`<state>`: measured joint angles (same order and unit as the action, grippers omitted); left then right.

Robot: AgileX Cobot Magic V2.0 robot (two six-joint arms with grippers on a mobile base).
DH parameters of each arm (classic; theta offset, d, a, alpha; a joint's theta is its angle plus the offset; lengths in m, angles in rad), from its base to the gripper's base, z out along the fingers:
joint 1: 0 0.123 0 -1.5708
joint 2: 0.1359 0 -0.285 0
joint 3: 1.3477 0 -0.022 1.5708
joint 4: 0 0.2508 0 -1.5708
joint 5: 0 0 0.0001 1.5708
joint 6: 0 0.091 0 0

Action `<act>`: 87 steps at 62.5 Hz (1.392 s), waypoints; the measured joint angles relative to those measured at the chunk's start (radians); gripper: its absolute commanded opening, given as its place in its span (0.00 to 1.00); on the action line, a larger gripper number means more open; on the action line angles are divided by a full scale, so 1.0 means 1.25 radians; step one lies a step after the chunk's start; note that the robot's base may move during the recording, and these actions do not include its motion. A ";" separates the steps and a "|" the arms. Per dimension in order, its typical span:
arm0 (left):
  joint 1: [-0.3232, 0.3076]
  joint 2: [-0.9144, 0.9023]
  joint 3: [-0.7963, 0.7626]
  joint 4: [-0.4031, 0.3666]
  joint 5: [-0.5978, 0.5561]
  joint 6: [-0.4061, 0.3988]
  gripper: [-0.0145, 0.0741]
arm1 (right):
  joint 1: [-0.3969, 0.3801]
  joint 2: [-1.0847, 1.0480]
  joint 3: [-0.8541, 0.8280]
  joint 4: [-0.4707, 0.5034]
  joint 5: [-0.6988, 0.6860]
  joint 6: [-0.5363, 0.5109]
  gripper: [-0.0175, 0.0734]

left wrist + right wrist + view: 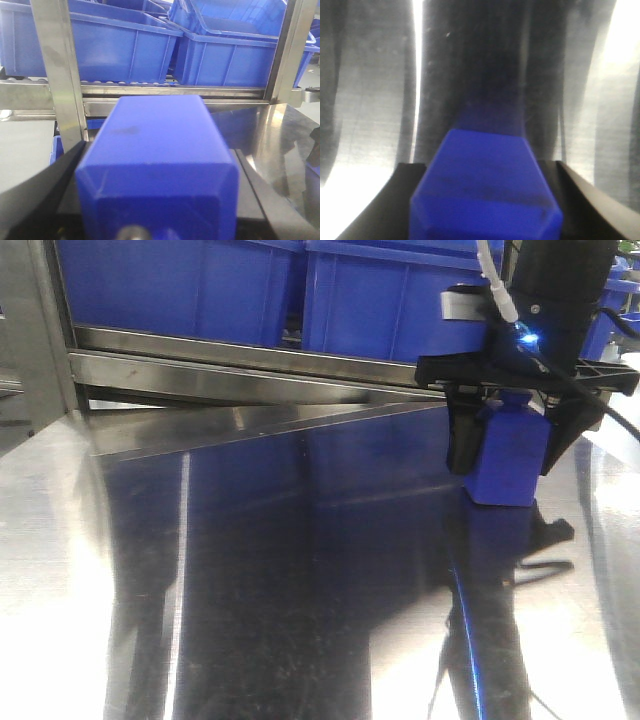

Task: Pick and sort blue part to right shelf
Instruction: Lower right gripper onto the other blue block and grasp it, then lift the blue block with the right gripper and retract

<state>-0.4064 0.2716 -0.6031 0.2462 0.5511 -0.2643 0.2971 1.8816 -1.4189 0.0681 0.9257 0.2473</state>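
Blue part stands upright at the right of the front view, clamped between the two black fingers of my right end effector, which points straight down. Its foot is at the shiny steel surface, either touching it or barely off it; I cannot tell which. So the grasp looks made, while the carry to the right shelf and the release are left to do. That shelf runs along the back edge, its steel rails just under two large blue bins, well apart from the part. My left arm does not show in this view. From the left wrist, my left end effector is closed around another blue block, held level and aimed at the rack. There I see a row of small rollers and a front rail, with bins side by side behind it. A steel upright stands close on the left and a second one on the right. I judge that any approach must pass between them and over the rail, and that the bins fill the lane ahead. From the right wrist, I look down over the part, gripped between my fingers, onto the surface, where its blurred blue reflection lies.
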 measured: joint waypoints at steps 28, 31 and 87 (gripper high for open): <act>0.000 0.000 0.000 0.000 0.000 0.000 0.53 | 0.000 -0.148 0.025 -0.034 -0.072 0.002 0.39; 0.000 0.000 0.000 0.000 0.000 0.000 0.53 | 0.000 -0.190 0.046 -0.054 -0.087 0.002 0.39; 0.000 -0.145 0.000 0.026 0.057 0.000 0.53 | 0.000 -1.032 0.650 -0.213 -0.336 -0.005 0.39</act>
<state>-0.4064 0.0900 -0.6031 0.2782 0.6225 -0.2643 0.2977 0.5918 -0.6069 -0.1985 0.5059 0.2416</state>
